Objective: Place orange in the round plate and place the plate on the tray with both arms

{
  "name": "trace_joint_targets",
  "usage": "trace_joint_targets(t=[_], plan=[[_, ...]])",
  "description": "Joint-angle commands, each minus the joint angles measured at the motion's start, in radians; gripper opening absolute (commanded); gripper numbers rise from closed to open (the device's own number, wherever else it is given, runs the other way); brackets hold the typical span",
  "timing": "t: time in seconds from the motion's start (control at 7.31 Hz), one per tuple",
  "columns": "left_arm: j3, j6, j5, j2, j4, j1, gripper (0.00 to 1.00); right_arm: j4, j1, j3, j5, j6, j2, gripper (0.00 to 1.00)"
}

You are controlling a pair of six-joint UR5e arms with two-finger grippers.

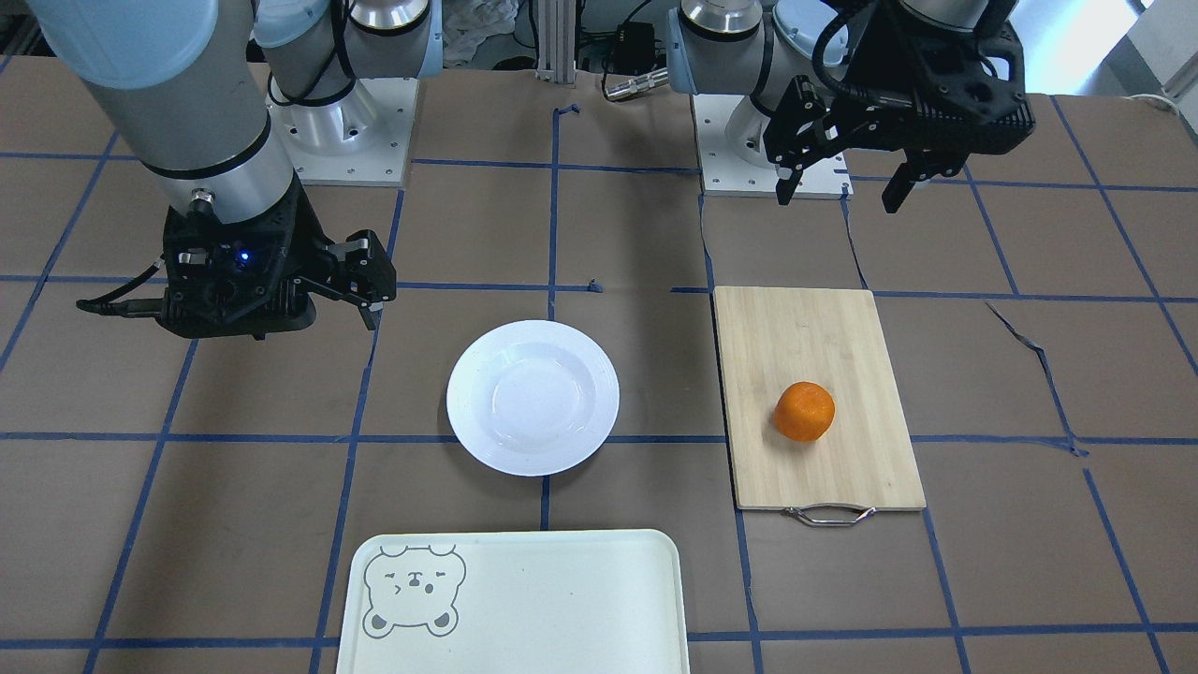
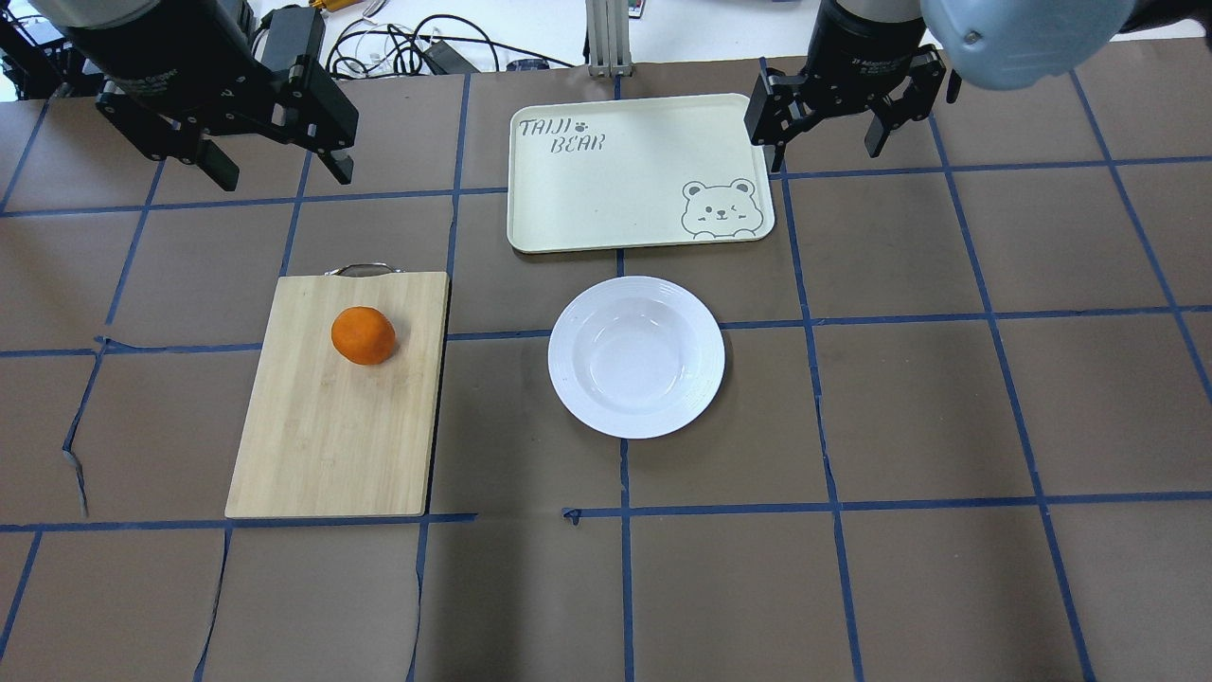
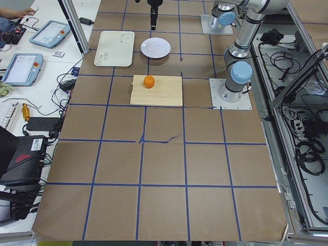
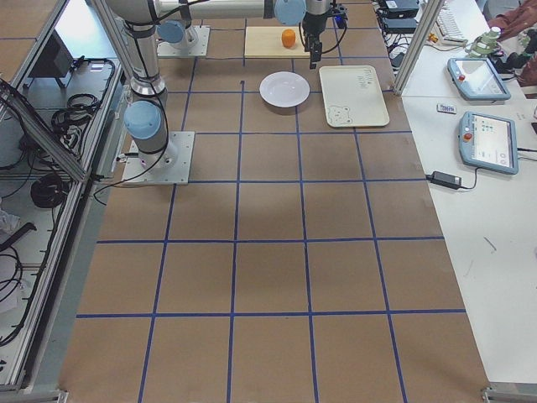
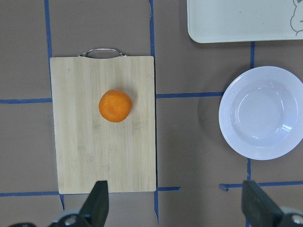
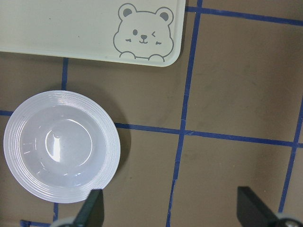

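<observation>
The orange [image 2: 363,335] lies on a bamboo cutting board [image 2: 331,436], also seen in the left wrist view [image 5: 115,106]. To its right the white round plate [image 2: 636,356] rests empty on the table. Beyond it lies the cream tray [image 2: 615,180] with a bear face, also empty. My left gripper [image 2: 282,177] hovers open, high above the table near the board. My right gripper [image 2: 824,156] hangs open above the table beside the plate, holding nothing. In the right wrist view, the plate [image 6: 61,146] and tray [image 6: 71,28] lie below, towards the left.
The board's metal handle [image 2: 360,269] points away from the robot. Both arm bases [image 1: 342,131] [image 1: 749,140] stand at the robot's edge of the brown, blue-taped table. Tablets and cables lie on a side bench [image 4: 487,134].
</observation>
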Motion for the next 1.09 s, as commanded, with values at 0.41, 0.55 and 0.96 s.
trace_joint_targets(t=[0.41, 0.55, 0.96], plan=[[0.000, 0.000, 0.000, 0.002, -0.002, 0.000, 1.00, 0.000, -0.007, 0.008, -0.002, -0.004, 0.000, 1.00], [-0.002, 0.002, 0.000, 0.002, -0.003, 0.000, 1.00, 0.000, -0.007, 0.008, -0.004, -0.004, 0.002, 1.00], [-0.009, 0.005, -0.003, -0.034, 0.003, 0.033, 1.00, -0.002, -0.005, 0.008, 0.003, -0.001, 0.008, 1.00]])
